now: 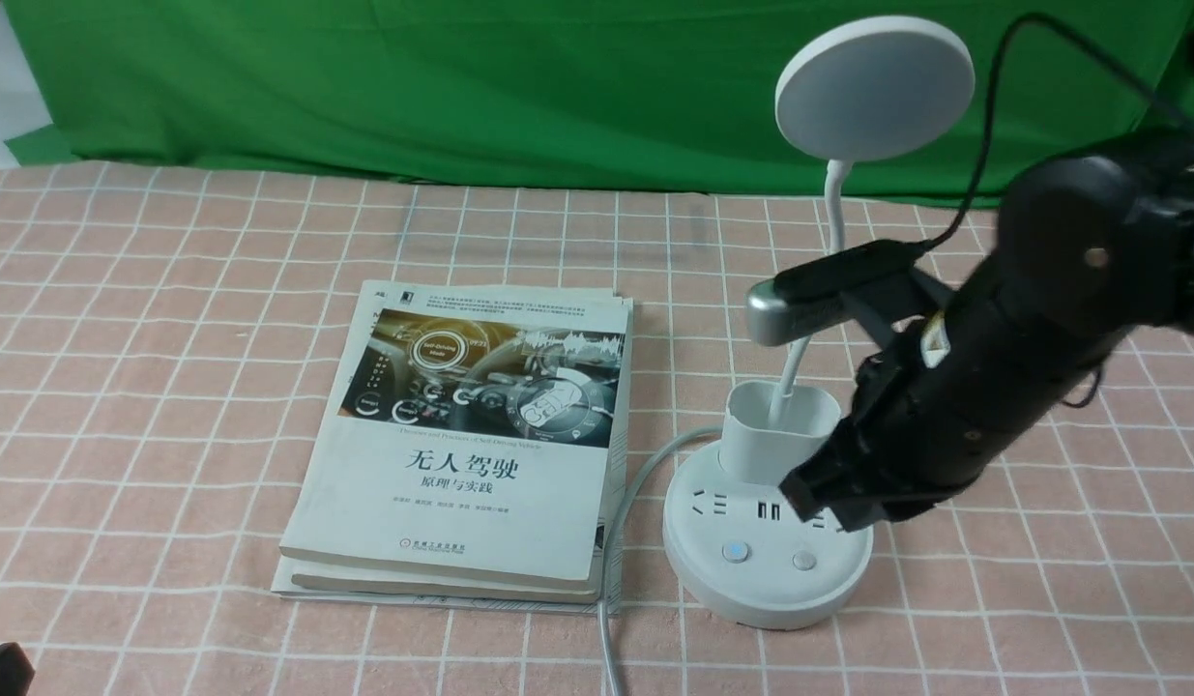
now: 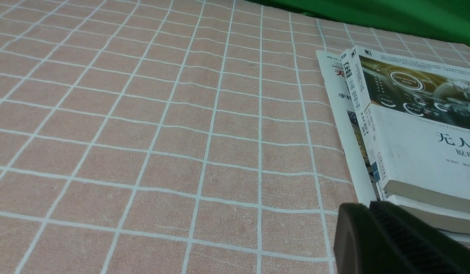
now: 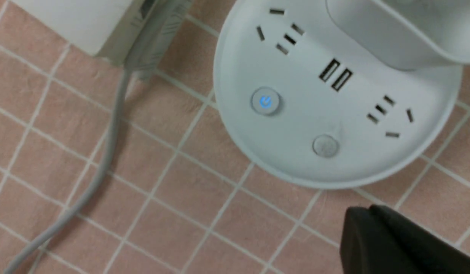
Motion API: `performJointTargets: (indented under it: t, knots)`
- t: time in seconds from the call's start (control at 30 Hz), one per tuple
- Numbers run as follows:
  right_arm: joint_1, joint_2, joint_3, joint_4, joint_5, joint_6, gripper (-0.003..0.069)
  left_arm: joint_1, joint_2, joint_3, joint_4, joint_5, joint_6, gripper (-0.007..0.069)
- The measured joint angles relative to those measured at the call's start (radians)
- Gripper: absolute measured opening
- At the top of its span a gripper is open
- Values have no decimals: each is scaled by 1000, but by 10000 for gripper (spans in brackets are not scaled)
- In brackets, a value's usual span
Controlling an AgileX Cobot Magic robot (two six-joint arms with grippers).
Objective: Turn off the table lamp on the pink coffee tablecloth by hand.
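Right pincer (image 1: 821, 503) drawing away from the table lamp (image 1: 766, 570)!
Lamp stands at four o'clock on the worktop's pink checked tablecloth (image 1: 171, 387), with books (image 1: 461, 454) at its nine o'clock. The pincer, clenched, is at the base's two o'clock side. One button (image 3: 265, 102) glows blue. Left pincer (image 2: 372, 232): shut on nothing.

A white table lamp (image 1: 778, 433) with a round disc head, a thin bent neck, a cup-shaped holder and a round socketed base is stood upright on a salmon-pink tablecloth (image 1: 171, 319) gridded with thin white lines; on the base a blue-lit button (image 3: 265, 102) and a plain grey button (image 3: 325, 145) are seen; a black cylindrical robot hand (image 1: 817, 501), fingers pressed together, is angled down over the base's right side, beside the holder; contact cannot be told.
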Motion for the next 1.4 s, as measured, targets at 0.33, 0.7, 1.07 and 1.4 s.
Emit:
performJointTargets:
  t: [0.33,0.7,1.07,1.4]
  knots:
    - [0,-269,186,-1,34,21,44,0,0,0,0,0,0,6]
    - [0,-333,192,-28,-48,25,55,0,0,0,0,0,0,6]
    - [-86,-724,557,-136,-408,34,36,0,0,0,0,0,0,6]
    - [-373,-1282,1114,-139,-714,63,36,0,0,0,0,0,0,6]
